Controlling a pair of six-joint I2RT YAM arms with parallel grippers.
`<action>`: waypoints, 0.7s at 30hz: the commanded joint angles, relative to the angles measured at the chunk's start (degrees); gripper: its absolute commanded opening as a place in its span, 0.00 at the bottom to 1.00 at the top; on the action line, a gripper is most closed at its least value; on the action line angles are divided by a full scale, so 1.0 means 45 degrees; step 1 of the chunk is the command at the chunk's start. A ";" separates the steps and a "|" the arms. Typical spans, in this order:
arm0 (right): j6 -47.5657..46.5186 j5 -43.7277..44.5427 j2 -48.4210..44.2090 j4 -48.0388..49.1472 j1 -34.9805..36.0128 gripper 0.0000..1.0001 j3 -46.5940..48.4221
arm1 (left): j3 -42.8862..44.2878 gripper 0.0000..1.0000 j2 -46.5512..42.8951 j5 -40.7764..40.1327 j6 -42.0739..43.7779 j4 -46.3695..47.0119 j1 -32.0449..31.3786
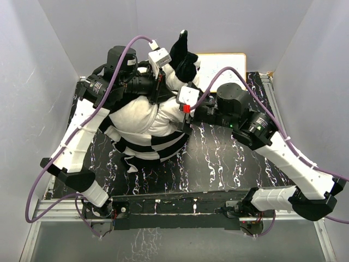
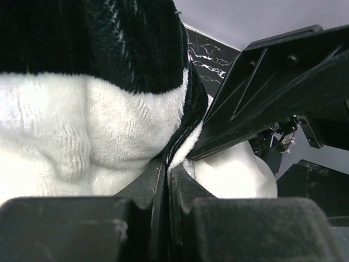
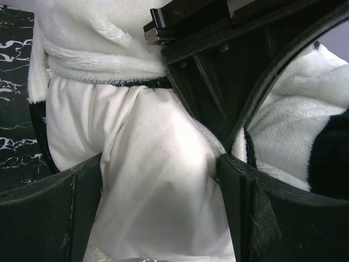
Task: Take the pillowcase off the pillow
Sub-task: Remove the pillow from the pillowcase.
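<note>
Near the far edge of the tabletop (image 1: pixel 229 164), the pillowcase (image 2: pixel 82 125) is pinched by the left fingers (image 2: pixel 158 191) closed on its hem, while the right fingers (image 3: pixel 240 185), spread apart, straddle the exposed pillow (image 3: pixel 158 180), presumably so the two can be drawn apart.

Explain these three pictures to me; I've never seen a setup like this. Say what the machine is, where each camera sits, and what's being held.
Two robot arms are bolted at the near edge of a black marbled table. The wide view comes from a camera above and behind them; the two close-ups come from cameras on their wrists. Held up above the table is a white pillow, partly inside a black-and-cream checkered pillowcase. The left gripper is shut, pinching the pillowcase's edge. The right gripper is open, its fingers either side of the bare pillow, not gripping it.
</note>
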 commanded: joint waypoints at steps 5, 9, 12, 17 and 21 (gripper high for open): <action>-0.0477 -0.0066 0.1382 -0.0679 -0.0331 0.69 0.1092 | -0.0810 0.00 0.0278 0.0046 0.0116 -0.3093 0.0079; 0.0262 0.0070 0.1565 -0.0256 -0.0319 0.45 0.0360 | -0.0347 0.00 0.0226 -0.0025 0.0234 -0.3066 0.0080; 0.1134 0.0170 0.1540 0.0282 -0.0318 0.35 -0.0736 | 0.0439 0.00 0.0226 -0.0505 0.0380 -0.2825 0.0088; 0.2626 0.0086 0.1162 0.1882 -0.0317 0.19 -0.2989 | 0.1693 0.00 -0.0160 -0.2314 0.1065 -0.1170 0.0093; 0.3814 0.0406 0.1000 0.3344 -0.0327 0.08 -0.4230 | 0.0119 0.00 -0.1696 -0.3081 0.1727 0.2067 0.0091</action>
